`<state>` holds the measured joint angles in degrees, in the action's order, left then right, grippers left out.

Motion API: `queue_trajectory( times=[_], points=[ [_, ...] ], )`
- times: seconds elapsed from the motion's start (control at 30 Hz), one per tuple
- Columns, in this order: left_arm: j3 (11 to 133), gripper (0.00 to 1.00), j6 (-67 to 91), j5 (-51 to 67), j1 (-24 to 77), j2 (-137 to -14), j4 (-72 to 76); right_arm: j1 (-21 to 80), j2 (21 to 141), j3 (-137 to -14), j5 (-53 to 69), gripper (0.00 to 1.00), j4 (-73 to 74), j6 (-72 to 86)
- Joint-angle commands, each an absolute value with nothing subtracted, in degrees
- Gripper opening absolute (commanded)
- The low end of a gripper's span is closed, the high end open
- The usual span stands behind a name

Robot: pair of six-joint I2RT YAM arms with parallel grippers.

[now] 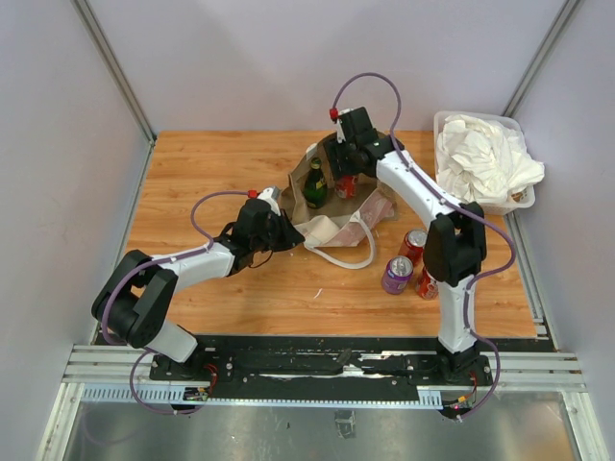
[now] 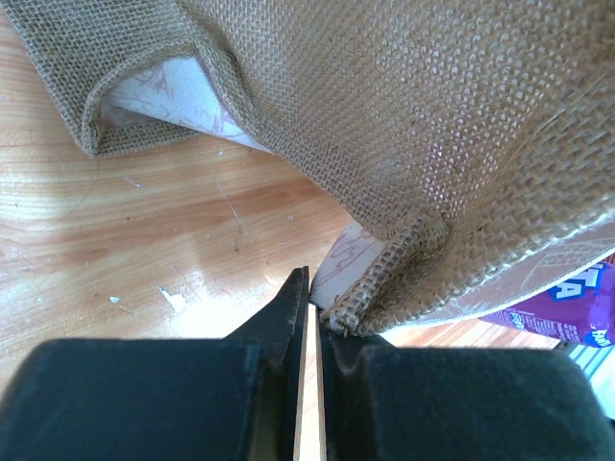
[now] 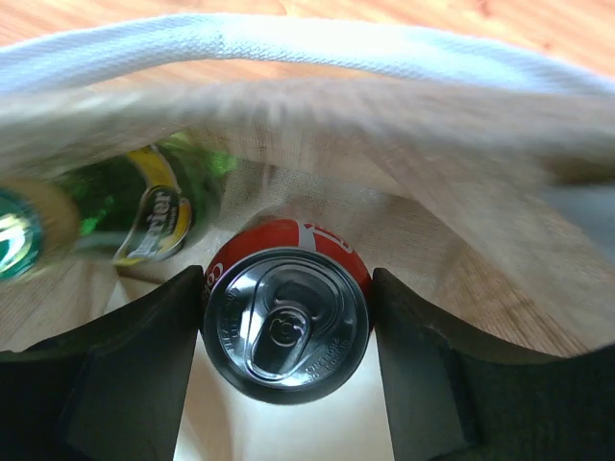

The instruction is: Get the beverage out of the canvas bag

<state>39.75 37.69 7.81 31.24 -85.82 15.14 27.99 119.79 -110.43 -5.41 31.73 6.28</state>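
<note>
The tan canvas bag (image 1: 332, 216) lies open at mid-table with a white handle loop (image 1: 348, 255) toward the front. Inside it are a red soda can (image 1: 346, 186) and a green bottle (image 1: 315, 184). My right gripper (image 1: 347, 177) reaches into the bag's mouth. In the right wrist view its fingers (image 3: 144, 355) press both sides of the red can (image 3: 286, 322), with the green bottle (image 3: 125, 206) to its left. My left gripper (image 1: 288, 234) is at the bag's left edge. In the left wrist view it (image 2: 315, 305) is pinched on a corner of the bag (image 2: 384, 115).
A red can (image 1: 413, 243), a purple can (image 1: 397, 275) and another red can (image 1: 427, 284) stand right of the bag by the right arm. A clear bin (image 1: 444, 123) of white cloths sits at the back right. The purple can (image 2: 577, 307) shows in front and to the right of the bag.
</note>
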Motion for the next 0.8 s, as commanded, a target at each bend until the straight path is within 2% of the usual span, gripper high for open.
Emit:
queue_trajectory(
  times=[0.0,0.37,0.77],
  points=[
    [40.5,0.09,37.4,7.3,30.8,-86.3,13.8,30.0,108.6,-114.0,-6.1,0.01,30.7,3.9],
    [40.4,0.09,37.7,7.1,30.8,-86.6,14.0,36.6,91.9,-105.1,-10.3,0.01,30.3,3.1],
    [39.9,0.09,38.4,7.1,30.8,-86.5,14.9,37.7,69.6,-81.9,-19.5,0.01,30.9,7.5]
  ],
)
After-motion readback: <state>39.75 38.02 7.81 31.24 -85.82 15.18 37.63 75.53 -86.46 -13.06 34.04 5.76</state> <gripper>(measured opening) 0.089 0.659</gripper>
